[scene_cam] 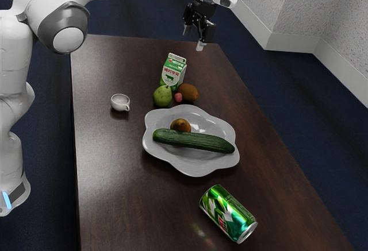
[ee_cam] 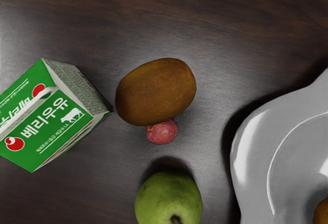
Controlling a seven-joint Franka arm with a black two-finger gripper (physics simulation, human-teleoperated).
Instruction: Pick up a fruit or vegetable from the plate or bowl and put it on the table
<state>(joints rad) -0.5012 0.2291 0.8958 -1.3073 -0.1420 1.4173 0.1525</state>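
Note:
High over the table's far end, my gripper stands open with nothing between its fingers. The grey wavy-edged plate holds a long green cucumber and a round brown fruit, which lies close beside the cucumber. In the wrist view, part of the plate and the edge of the brown fruit appear.
Behind the plate on the table are a pear, a brown kiwi, a small pink fruit and a milk carton. A white cup and a green can are also on the table.

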